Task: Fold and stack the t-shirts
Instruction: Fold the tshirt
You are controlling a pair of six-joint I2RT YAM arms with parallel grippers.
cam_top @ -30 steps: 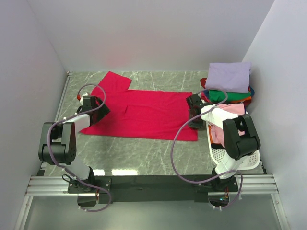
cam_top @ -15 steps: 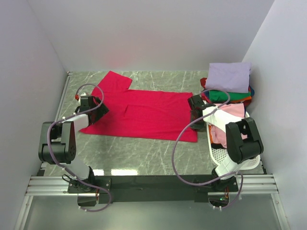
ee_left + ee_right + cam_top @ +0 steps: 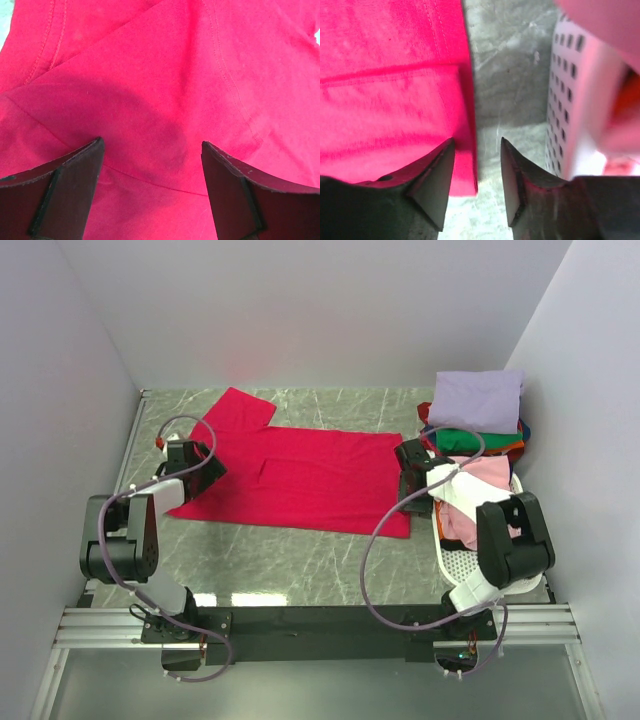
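Observation:
A large crimson-red t-shirt [image 3: 300, 475] lies flat across the table, one sleeve pointing to the back left. My left gripper [image 3: 196, 462] hovers open over its left part; in the left wrist view the red cloth [image 3: 165, 90] with seams and a fold line fills the frame between the spread fingers. My right gripper [image 3: 410, 478] is open at the shirt's right hem, its jaws straddling the hem's corner [image 3: 465, 165]. A lavender shirt [image 3: 475, 400] tops a stack with a green one [image 3: 470, 438] below. Pink cloth [image 3: 480, 475] lies in the basket.
The white perforated basket [image 3: 465, 560] stands at the right, close beside my right gripper, and its wall shows in the right wrist view [image 3: 570, 100]. Grey marble tabletop [image 3: 290, 560] lies in front of the shirt. White walls enclose the table on three sides.
My right gripper has shifted slightly right and toward the shirt's right hem. The left gripper and the shirt have barely moved.

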